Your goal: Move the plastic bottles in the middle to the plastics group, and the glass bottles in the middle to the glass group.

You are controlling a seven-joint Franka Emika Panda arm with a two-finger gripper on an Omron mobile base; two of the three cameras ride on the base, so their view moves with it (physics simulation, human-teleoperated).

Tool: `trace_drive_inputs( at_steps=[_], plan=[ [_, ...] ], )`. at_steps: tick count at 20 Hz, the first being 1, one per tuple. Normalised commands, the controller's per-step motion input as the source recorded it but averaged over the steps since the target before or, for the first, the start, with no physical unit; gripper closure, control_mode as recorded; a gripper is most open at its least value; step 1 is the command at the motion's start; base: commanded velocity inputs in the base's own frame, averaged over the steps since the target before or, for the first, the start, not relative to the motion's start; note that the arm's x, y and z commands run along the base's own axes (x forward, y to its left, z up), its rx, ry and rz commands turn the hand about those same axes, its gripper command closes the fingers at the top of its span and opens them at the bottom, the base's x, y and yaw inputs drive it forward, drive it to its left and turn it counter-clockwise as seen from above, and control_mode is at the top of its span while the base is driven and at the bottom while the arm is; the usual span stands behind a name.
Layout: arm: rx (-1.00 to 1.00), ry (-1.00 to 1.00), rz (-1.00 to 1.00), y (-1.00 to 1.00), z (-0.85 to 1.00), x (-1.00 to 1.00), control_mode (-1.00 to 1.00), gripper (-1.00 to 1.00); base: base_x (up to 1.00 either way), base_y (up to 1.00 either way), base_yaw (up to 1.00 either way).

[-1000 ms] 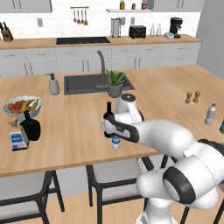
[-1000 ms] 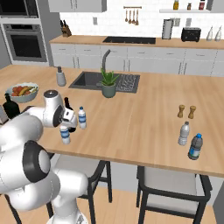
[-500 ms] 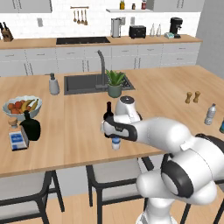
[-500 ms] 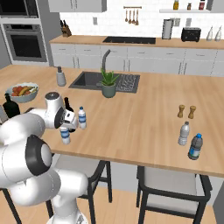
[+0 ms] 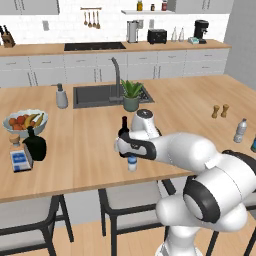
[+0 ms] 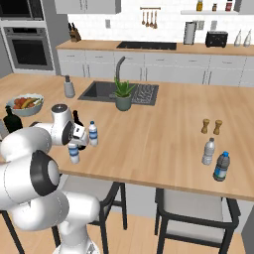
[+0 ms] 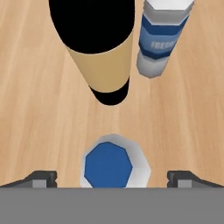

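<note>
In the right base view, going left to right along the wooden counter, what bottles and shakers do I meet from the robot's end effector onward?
Water bottle under the end effector → second water bottle → salt and pepper shakers → clear plastic bottle → darker blue-labelled bottle.

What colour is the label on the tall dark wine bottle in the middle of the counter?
Tan-yellow; the tall dark wine bottle shows its label band most clearly in the hand view.

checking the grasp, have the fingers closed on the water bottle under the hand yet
No, in the hand view the fingers stand wide apart on either side of the water bottle, with bare counter between them and it.
</note>
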Motion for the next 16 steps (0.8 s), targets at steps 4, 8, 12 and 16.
trace_drive_inputs(
  at_steps=[4, 8, 12, 16],
  plan=[
    [0.0, 0.0, 0.0, 0.0, 0.0, 0.0, -1.0, -1.0, 0.0, 0.0, 0.0],
    [0.0, 0.0, 0.0, 0.0, 0.0, 0.0, -1.0, 1.0, 0.0, 0.0, 0.0],
    [0.0, 0.0, 0.0, 0.0, 0.0, 0.0, -1.0, 1.0, 0.0, 0.0, 0.0],
    [0.0, 0.0, -0.01, -0.13, 0.01, -0.19, -1.0, 1.0, 0.0, 0.0, 0.0]
  ],
)
